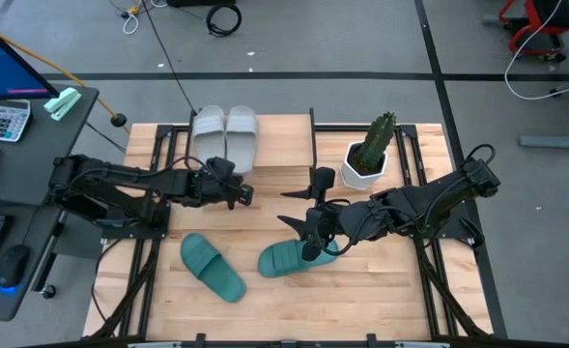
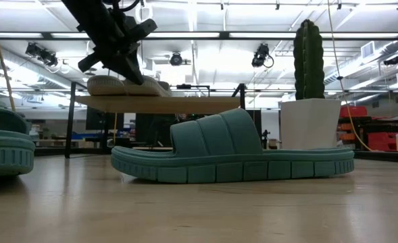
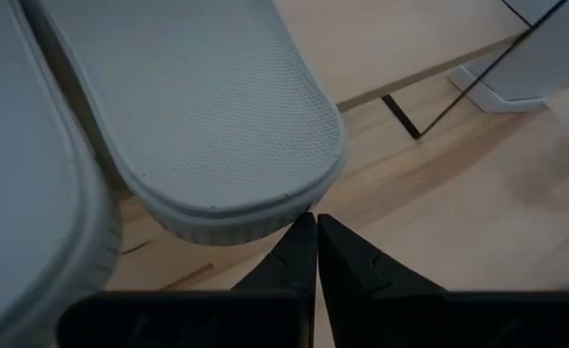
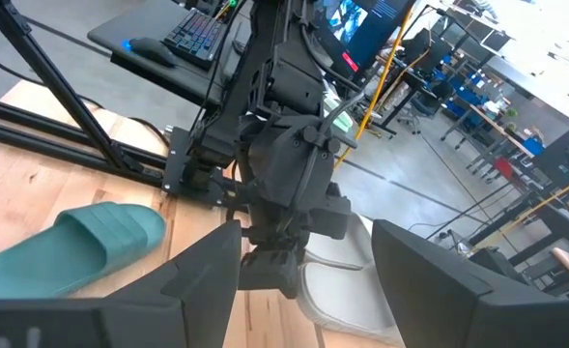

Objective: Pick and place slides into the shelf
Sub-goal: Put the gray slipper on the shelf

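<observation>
second teal slide point(image 2: 3, 145) cut off at low view's edge, right end effector point(image 1: 310, 232) hiding part of other teal slide's point(image 1: 289, 259) heel end

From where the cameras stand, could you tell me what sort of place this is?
Probably a robotics lab or workshop: two arms at a wooden table, a desk with keyboard and monitor, cables on the floor.

bright even light from ceiling strip lamps point(image 2: 185, 34); soft shadows; left wrist view blurry up close.
</observation>
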Robot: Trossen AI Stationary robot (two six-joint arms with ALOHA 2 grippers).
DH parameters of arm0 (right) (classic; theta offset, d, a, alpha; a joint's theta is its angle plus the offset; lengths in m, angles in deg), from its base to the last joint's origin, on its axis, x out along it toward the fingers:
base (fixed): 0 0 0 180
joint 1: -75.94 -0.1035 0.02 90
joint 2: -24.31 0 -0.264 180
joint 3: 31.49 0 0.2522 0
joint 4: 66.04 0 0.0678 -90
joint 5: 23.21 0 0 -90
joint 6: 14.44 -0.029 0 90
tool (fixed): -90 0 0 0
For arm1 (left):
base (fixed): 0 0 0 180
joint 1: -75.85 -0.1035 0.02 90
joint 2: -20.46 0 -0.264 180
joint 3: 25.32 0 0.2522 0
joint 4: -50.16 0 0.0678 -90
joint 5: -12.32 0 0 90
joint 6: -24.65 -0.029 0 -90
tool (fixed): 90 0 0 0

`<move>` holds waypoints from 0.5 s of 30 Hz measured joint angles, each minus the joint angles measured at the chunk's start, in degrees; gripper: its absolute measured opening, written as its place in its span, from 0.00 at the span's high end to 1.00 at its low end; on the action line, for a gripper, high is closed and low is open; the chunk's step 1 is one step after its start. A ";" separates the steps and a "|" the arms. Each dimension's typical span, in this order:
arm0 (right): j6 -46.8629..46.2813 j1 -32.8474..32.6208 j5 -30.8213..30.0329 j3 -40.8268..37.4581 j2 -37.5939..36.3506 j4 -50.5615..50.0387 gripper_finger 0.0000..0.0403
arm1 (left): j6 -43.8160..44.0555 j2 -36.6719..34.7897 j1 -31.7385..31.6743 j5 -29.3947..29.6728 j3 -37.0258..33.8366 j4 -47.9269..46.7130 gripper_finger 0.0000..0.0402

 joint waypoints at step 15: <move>-0.46 0.00 0.00 0.00 0.00 -0.01 0.40 | -1.27 0.00 -0.98 -0.01 0.00 -0.02 0.96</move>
